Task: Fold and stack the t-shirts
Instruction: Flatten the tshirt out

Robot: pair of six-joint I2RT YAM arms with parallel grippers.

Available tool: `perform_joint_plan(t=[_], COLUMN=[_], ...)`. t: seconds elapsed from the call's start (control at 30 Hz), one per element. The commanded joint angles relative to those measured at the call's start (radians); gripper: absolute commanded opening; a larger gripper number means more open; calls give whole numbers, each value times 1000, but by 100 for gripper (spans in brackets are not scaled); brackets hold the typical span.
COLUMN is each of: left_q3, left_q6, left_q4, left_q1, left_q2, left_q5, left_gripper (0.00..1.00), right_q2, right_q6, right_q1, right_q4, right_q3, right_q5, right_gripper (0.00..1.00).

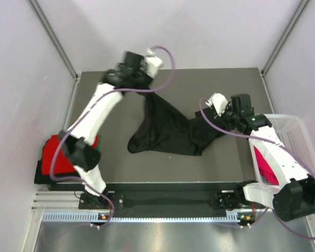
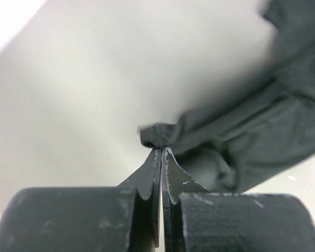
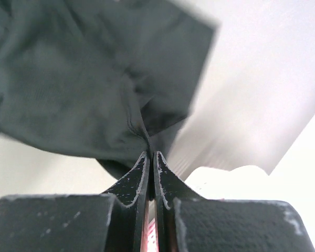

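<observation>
My left hand (image 2: 161,149) and right hand (image 3: 149,155) both pinch the black shirt (image 1: 168,128) tight. I think I'm spreading it; next, lay it flat on the table (image 1: 226,168).

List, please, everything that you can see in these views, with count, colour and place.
black t-shirt: one, black, bunched over mid-table, pinched at two ends
red t-shirt: one, red, table's left edge, partly behind the left arm
dark cloth: one layer, black-looking, under the red t-shirt; too hidden to identify
pink t-shirt: one, magenta-pink, inside the basket, partly behind the right arm
basket: one, white mesh, right of the table
table: one, dark grey, centre
arms: two, white and black, bases at the near edge
left fingers: two, black, shut on the black t-shirt's far end
right fingers: two, black, shut on its right end
</observation>
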Motion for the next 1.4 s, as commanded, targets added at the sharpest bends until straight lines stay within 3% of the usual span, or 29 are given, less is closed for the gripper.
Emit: perform_joint_plan(t=[0.0, 0.13, 0.33, 0.4, 0.53, 0.6, 0.73, 0.9, 1.1, 1.37], left_q3=[2, -91, -289, -317, -347, -357, -375, -444, -495, -492], left_q6=[47, 44, 49, 52, 44, 24, 10, 10, 9, 6], left_q4=[-86, -115, -100, -100, -111, -108, -106, -76, -56, -53], left_q1=[80, 106, 108, 108, 108, 108, 108, 115, 129, 134], left_q2=[-170, -283, -424, -426, -385, -354, -331, -365, -378, -362], left_q5=[14, 17, 19, 35, 92, 133, 172, 155, 166, 181], left_gripper=[0, 0, 0, 0, 0, 0, 0, 0, 0, 0], right_q2=[6, 24, 87, 87, 157, 239, 601, 895, 1105, 1179], right_q6=[45, 16, -116, -134, -98, -79, 7, 77, 165, 189], right_q1=[-11, -9, -2, -5, -11, -11, -35, -72, -113, -120], right_q4=[55, -39, -320, -322, -173, -131, -187, -212, -269, -247], right_q3=[82, 89, 96, 111, 202, 294, 553, 835, 1108, 1144], right_q5=[-14, -144, -362, -343, -249, -232, -268, -290, -371, -390], right_gripper=[0, 1, 18, 29, 44, 43, 36, 38, 39, 40])
